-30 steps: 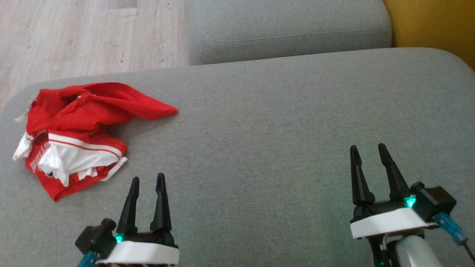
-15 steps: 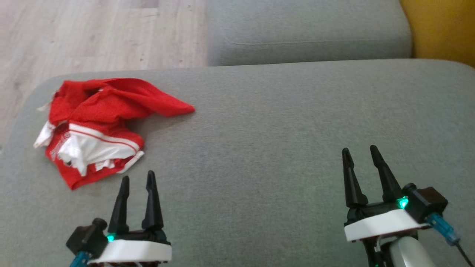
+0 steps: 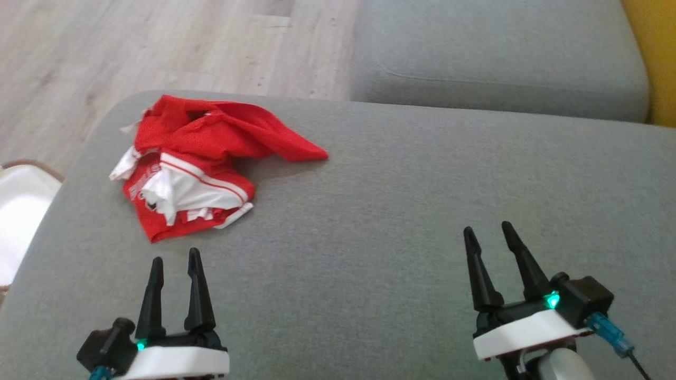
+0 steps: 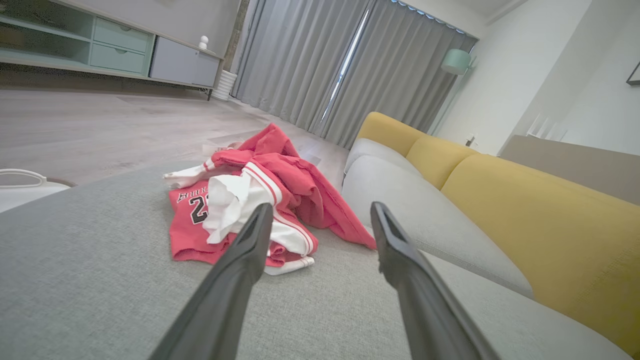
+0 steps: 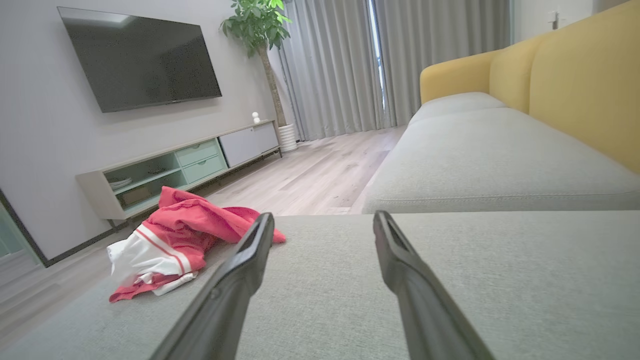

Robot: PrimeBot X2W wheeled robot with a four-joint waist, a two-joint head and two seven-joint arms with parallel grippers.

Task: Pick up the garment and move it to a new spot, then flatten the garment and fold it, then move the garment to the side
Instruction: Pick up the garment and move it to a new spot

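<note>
**Head Camera Turns Left, Scene Slides Right**

Since a second ago the head camera has swung left. The whole scene now sits further right in frame, and a white container (image 3: 18, 206) has come into sight beside the cushion's left edge; its contents cannot be made out. The left gripper (image 3: 175, 255) and right gripper (image 3: 487, 227) hover over the near part of the grey cushion (image 3: 369, 211), fingers spread and holding nothing. The red-and-white garment (image 3: 195, 158) lies crumpled and untouched at the cushion's far-left corner, just beyond the left gripper and well apart from the right one. A second grey seat (image 3: 501, 58) adjoins the cushion's far edge. Across the wooden floor (image 3: 158, 42) from the cushion stands a low cabinet (image 5: 165, 170), its open shelves holding items too small to identify, and beside it a plant (image 5: 255, 20) in a white pot (image 5: 287, 137).
</note>
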